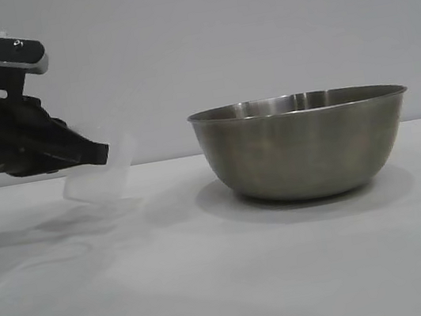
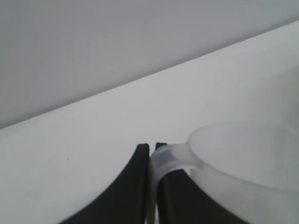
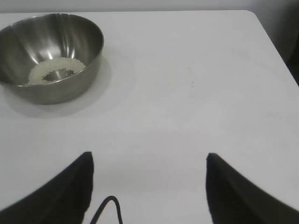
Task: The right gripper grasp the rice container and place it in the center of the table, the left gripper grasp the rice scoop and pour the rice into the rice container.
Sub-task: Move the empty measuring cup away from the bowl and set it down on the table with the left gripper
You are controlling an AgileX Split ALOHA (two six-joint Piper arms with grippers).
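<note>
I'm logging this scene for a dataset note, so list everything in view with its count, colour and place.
bowl: one, brushed grey steel, upright on the table, right of centre in the exterior view.
rice: one shallow off-white ring in the bottom of the bowl.
cup: one, clear plastic, tilted just above the table, left of the bowl and apart from it; no rice visible in it.
table: one, white.
wall: one, plain grey, behind the table.
left gripper: one, black, jaws shut on the cup's loop handle.
right gripper: one, black, jaws open and holding nothing, away from the bowl.
</note>
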